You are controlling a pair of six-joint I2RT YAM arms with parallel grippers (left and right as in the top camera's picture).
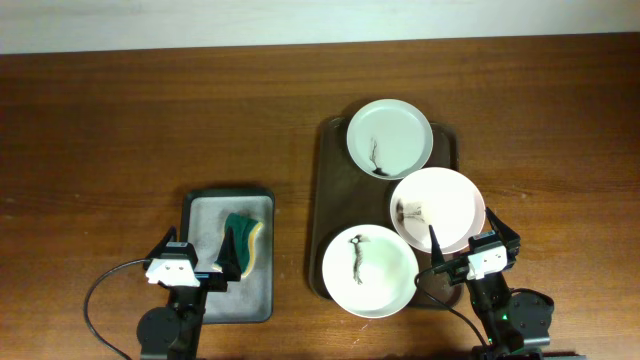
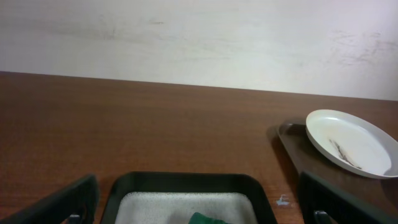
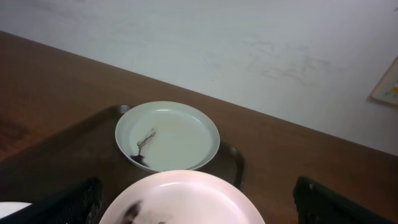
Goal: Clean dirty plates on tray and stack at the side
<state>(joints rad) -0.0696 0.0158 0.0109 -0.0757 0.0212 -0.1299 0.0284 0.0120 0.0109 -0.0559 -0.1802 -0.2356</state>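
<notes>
With the left gripper (image 1: 193,256) spread wide and empty by the sponge (image 1: 243,243) in the small grey tray (image 1: 205,215), and the right gripper (image 1: 468,240) likewise wide beside three smeared plates (image 1: 389,138) on the brown tray (image 1: 335,180), grip the sponge squarely first.

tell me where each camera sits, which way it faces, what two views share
Overhead: fixed above the table, looking straight down on brown tray, three smeared plates, grey tray, sponge; left gripper and right gripper at bottom edge.
Left wrist: on the left arm, facing the wall over the grey tray; left fingers in lower corners.
Right wrist: on the right arm, facing the wall across the brown tray; right fingers likewise.
Shared: both wrist views show the far plate.
</notes>
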